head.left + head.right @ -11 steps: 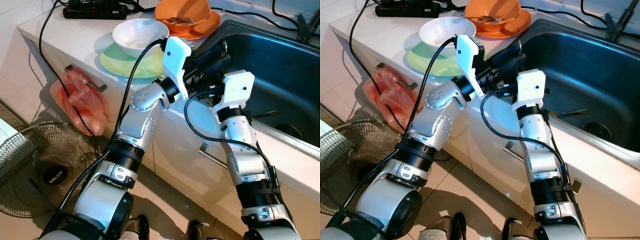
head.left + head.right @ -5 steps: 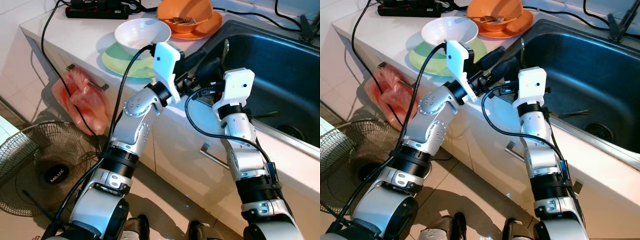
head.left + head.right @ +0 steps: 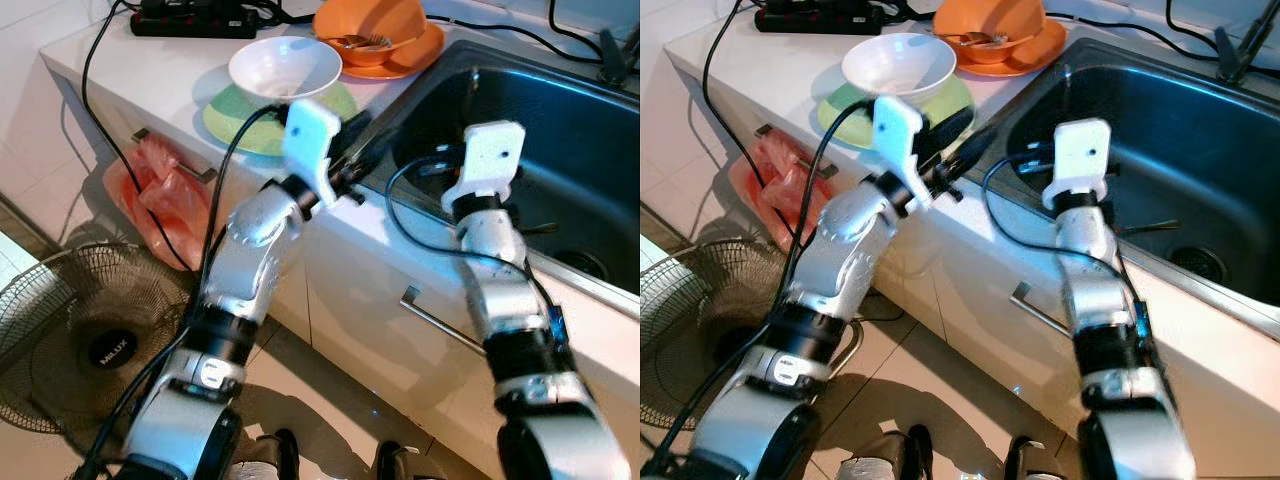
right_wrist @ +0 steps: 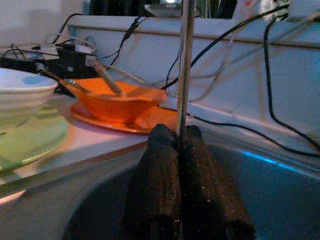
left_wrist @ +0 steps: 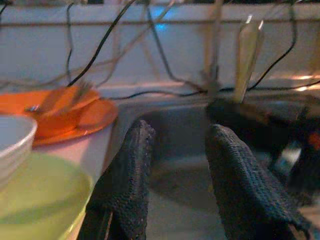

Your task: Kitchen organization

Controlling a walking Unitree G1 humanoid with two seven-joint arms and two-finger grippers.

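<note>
**Right wrist view: utensil pinched upright over the sink**

Item one: our right gripper (image 4: pixel 176 145), fingers pressed together on a thin metal utensil handle (image 4: pixel 185 65) that rises straight up between them. We judge the upright hold keeps it clear of the sink (image 3: pixel 560 130) wall while it is lifted out; its working end is out of frame, so we cannot tell spoon from fork.

Item two: our left gripper (image 5: pixel 175 150), fingers parted and empty, hovering at the counter edge just beside the green plate (image 3: pixel 235 125) carrying the white bowl (image 3: pixel 285 68).

Item three: orange bowl (image 3: pixel 380 20) on its orange plate (image 3: pixel 425 50), cutlery resting inside.

Head views alone add a second utensil (image 3: pixel 1145 228) lying in the basin, the power strip (image 3: pixel 195 20), the red bag (image 3: pixel 165 205) and the floor fan (image 3: pixel 90 335).
</note>
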